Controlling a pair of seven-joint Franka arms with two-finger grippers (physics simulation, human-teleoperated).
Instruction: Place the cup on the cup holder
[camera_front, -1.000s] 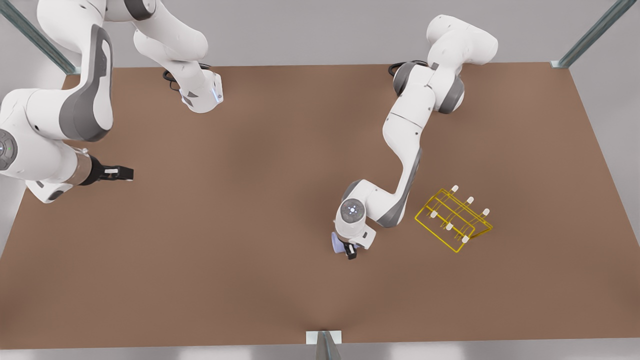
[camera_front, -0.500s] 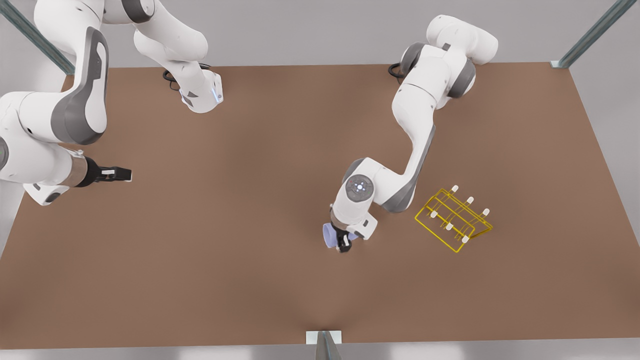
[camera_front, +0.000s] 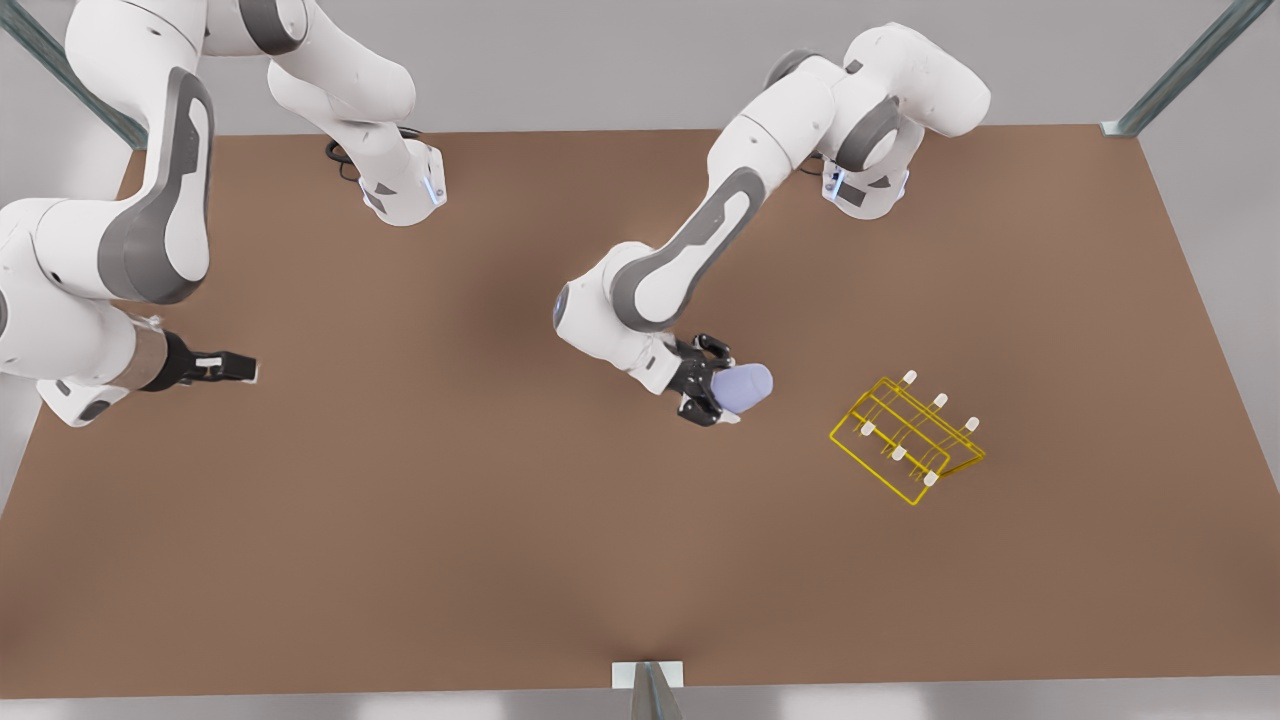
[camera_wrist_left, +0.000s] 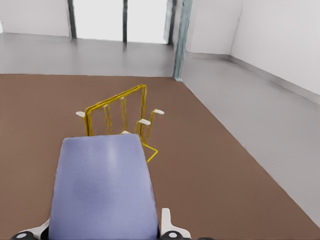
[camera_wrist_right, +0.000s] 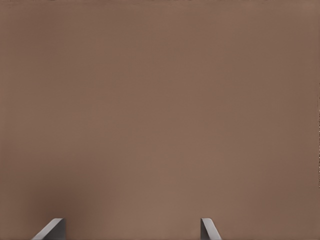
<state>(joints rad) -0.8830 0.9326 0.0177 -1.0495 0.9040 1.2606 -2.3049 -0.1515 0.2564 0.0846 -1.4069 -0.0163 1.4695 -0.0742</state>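
Note:
The lavender-blue cup (camera_front: 745, 387) is tilted in the air, bottom end up, with my left gripper (camera_front: 712, 386) shut on it. Its free end points toward the front view's right, at the cup holder (camera_front: 908, 432). That holder is a yellow wire rack with white-capped pegs, standing on the table a short way from the cup. From the left wrist, the cup (camera_wrist_left: 105, 190) sits between the fingers of the left gripper (camera_wrist_left: 102, 232), and the cup holder (camera_wrist_left: 116, 97) stands just beyond it. My right gripper (camera_front: 240, 367) waits open at the front view's far left, over bare table (camera_wrist_right: 160, 100).
The brown table (camera_front: 450, 560) stretches wide around the rack. Both arm bases stand along the far edge. Metal frame posts (camera_front: 1180, 70) rise at the table's corners, and a bracket (camera_front: 648, 680) sits at the near edge.
My left arm swung and lifted the cup, tipping it up from its side toward upside down and carrying it toward the rack. The right gripper drifted slightly toward the front view's left.

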